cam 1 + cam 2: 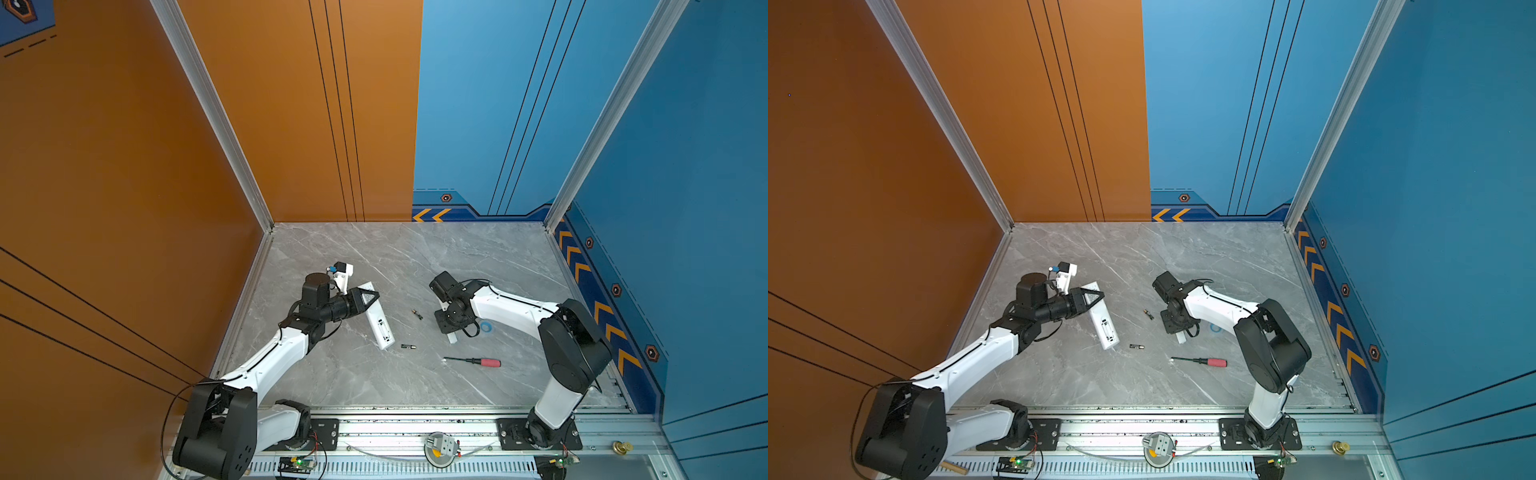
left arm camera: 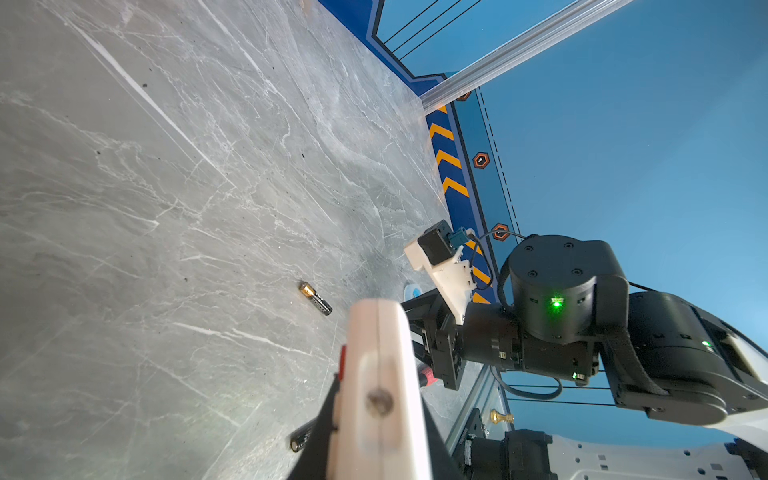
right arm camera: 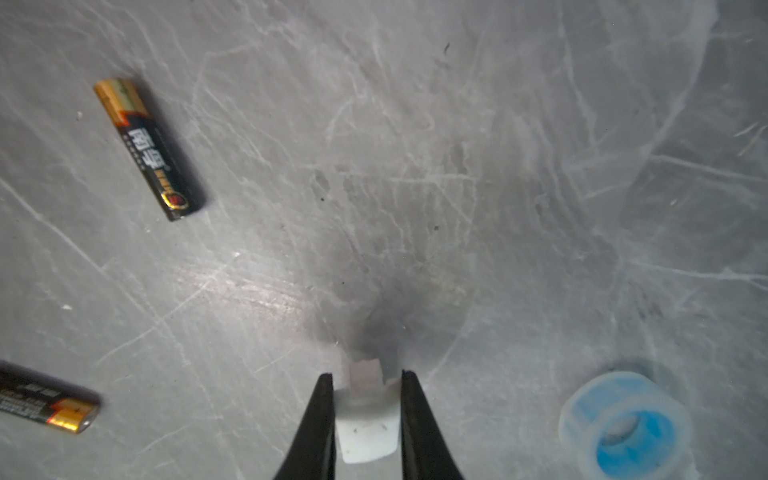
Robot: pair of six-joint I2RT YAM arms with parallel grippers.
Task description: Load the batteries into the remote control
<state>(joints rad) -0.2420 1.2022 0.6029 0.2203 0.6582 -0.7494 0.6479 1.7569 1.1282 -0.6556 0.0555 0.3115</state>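
Remote control is clamped at its far end by left tool, left-centre of bench. White cover piece is pinched by right tool. It should be parked clear before batteries, lying btwn the arms, are picked w/ polarity checked.

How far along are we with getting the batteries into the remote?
Early. Done: the cover looks off. The remote control shows an open recess, and the screwdriver lies on the table. In hand: the left jaws are shut on the remote's far end, and the right jaws grip a small white piece, probably that cover. Left: both batteries lie loose on the table, none loaded.
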